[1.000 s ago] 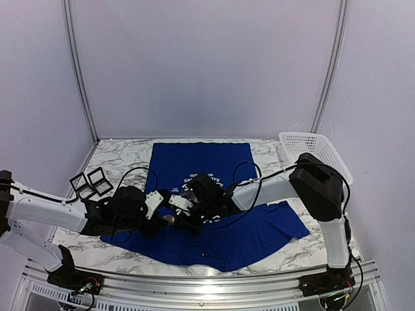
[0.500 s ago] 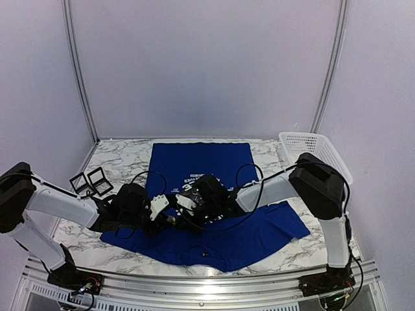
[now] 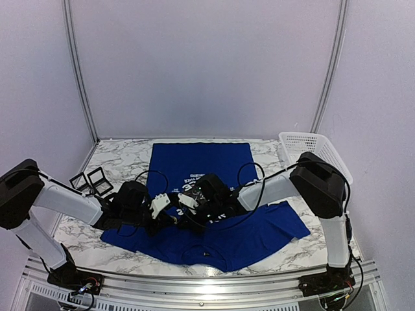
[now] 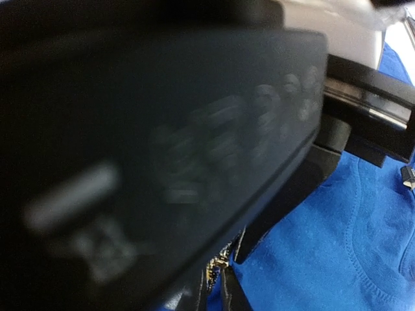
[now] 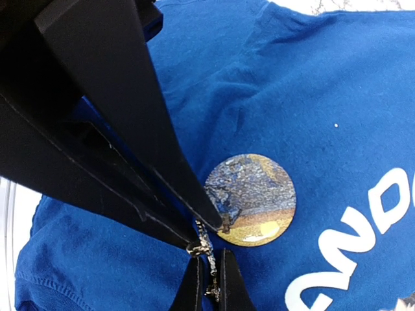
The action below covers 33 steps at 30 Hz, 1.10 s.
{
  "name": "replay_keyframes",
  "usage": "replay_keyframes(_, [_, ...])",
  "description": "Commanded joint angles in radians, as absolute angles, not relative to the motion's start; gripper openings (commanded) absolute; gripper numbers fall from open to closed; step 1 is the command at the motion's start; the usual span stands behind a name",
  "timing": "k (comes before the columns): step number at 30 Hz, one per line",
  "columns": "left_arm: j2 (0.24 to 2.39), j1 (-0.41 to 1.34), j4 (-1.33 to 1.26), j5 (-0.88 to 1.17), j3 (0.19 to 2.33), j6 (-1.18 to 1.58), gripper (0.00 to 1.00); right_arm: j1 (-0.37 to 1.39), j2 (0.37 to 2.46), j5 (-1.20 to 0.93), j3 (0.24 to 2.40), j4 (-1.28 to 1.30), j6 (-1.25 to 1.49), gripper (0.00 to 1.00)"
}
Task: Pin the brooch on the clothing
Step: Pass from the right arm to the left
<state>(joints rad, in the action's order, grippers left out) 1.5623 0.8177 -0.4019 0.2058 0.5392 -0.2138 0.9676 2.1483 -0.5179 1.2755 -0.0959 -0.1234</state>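
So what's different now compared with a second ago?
The left arm raised its elbow and pushed its hand slightly farther in, toward the right hand, while its fingers closed; they now seem to pinch the brooch at its edge. The right hand stayed shut on it. The shirt stayed spread out and the basket kept its place.

1. In the right wrist view, one edge of the brooch [image 5: 256,194] lies under a finger of the left claw [image 5: 211,236].
2. The white lettering [image 5: 363,227] is cut off by the right and bottom edges.
3. A shiny bit [image 5: 206,256] at the tips of the right claw [image 5: 211,288] is too small to identify. Whether the left claw grips anything cannot be told.
4. In the left wrist view, a dark blurred body [image 4: 162,142] fills most of the frame.
5. From above, both claws cover the brooch and part of the print on the T-shirt [image 3: 201,159].
6. Two black frames [image 3: 92,181] at the left of the tabletop [image 3: 117,155] are too small to identify.
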Motion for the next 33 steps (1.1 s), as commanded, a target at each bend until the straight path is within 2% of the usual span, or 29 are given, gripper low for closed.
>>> replay_keyframes(1, [1.619,0.829,-0.399,0.307,0.572,-0.22,0.08,0.974,2.112,-0.535,1.276,-0.131,-0.137,0.02])
replay_keyframes(7, [1.642,0.828,-0.399,0.326,0.588,-0.228,0.07,0.974,2.117,-0.547,1.281,-0.139,-0.133,0.01])
replay_keyframes(11, [1.649,0.827,-0.399,0.354,0.589,-0.234,0.0,0.973,2.12,-0.554,1.281,-0.146,-0.128,0.01])
replay_keyframes(17, [1.618,0.828,-0.399,0.388,0.568,-0.212,0.0,0.959,2.109,-0.563,1.269,-0.152,-0.123,0.06])
replay_keyframes(26, [1.519,0.827,-0.352,0.342,0.555,-0.179,0.0,0.925,2.071,-0.656,1.274,-0.098,-0.175,0.34])
replay_keyframes(33, [1.44,0.828,-0.254,0.3,0.569,-0.186,0.0,0.89,1.994,-0.672,1.282,-0.005,-0.245,0.44])
